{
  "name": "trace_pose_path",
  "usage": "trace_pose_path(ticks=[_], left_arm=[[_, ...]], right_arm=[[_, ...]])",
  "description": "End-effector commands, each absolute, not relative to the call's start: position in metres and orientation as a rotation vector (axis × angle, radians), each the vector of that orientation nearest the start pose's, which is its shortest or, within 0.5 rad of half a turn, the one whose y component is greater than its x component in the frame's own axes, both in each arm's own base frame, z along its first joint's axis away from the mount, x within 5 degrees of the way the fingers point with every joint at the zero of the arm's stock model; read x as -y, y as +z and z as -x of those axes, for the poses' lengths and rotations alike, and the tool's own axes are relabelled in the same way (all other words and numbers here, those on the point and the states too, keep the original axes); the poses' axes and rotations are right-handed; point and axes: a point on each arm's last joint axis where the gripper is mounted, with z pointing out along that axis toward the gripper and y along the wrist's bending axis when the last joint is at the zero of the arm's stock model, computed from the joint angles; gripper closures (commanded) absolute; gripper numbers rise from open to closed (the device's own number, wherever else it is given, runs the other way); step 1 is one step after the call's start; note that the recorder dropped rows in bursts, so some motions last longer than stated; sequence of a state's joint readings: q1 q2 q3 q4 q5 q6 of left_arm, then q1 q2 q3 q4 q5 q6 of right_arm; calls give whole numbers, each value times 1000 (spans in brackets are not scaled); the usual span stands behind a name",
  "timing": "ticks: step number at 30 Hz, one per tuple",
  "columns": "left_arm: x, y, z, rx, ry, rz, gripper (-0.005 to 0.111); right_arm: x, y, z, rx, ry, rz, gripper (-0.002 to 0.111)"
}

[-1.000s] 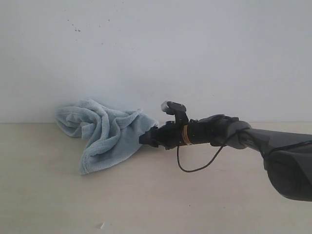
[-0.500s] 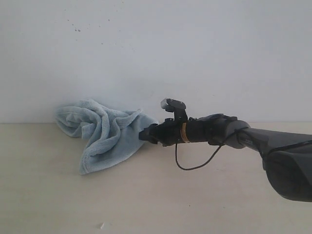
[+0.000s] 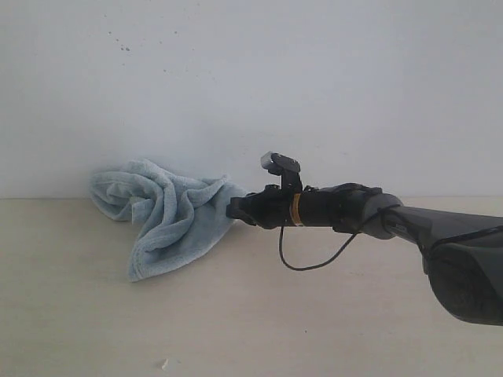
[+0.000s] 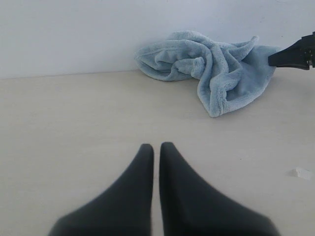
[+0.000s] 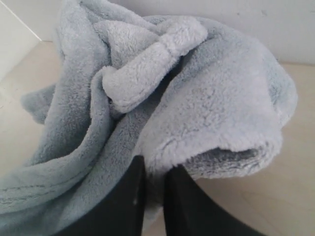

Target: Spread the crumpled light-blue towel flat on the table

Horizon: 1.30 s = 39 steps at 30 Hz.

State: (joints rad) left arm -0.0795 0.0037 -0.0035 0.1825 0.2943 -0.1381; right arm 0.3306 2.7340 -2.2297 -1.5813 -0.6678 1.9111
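The crumpled light-blue towel [image 3: 165,216] lies bunched on the beige table [image 3: 236,330] against the back wall, also seen in the left wrist view as the towel [image 4: 216,69]. My right gripper [image 3: 234,208] is at its right-hand edge, shut on a fold of the towel [image 5: 197,113], with pile pinched between the black fingers [image 5: 130,196]. That edge is lifted a little off the table. My left gripper [image 4: 156,146] is out of the exterior view; it hovers well above bare table well short of the towel, shut with nothing in it. No label shows.
A white wall [image 3: 251,86] rises right behind the towel. A small white scrap [image 3: 163,364] lies on the table in front, seen also as the scrap [image 4: 298,172]. The right arm [image 3: 440,236] stretches in from the right with a loose black cable [image 3: 314,255].
My right gripper has risen slightly with the towel's right edge in it, lifting that corner off the table. The rest of the towel has barely moved.
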Motion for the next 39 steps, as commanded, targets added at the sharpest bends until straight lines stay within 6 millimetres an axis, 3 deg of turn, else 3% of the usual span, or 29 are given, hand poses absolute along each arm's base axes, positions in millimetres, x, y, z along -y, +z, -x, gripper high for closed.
trace_pose_path(ticks=[1,4,12,16,21,25,27,30,35,39], left_arm=[[0,188,-55,-1764,15,-66,103],[0,188,-55,-1764,15,-66,103],[0,188,-55,-1764,15,-66,103],[0,188,-55,-1764,15,-66,103],[0,188,-55,-1764,15,-66,103],[0,188,-55,-1764,15,-66,103],[0,188,-55,-1764,15,-66,103],[0,188,-55,-1764,15,-66,103],[0,188,-55,-1764,15,-66,103],[0,188,-55,-1764,15,-66,103]], right_arm=[[-231,95,-531,-2043,1084,447,96],[-220,104,-531,-2043,1084,528,96],[-183,129,-536,-2054,1183,496,96],[-167,131,-528,-2065,1282,554,96],[-155,127,-521,-2098,1249,538,96],[-165,125,-520,-2101,1217,538,90],[-176,124,-521,-2098,1160,535,74],[-200,122,-519,-2101,1082,518,38],[-232,119,-514,-2058,929,590,43],[-236,113,-517,-2056,833,555,43]])
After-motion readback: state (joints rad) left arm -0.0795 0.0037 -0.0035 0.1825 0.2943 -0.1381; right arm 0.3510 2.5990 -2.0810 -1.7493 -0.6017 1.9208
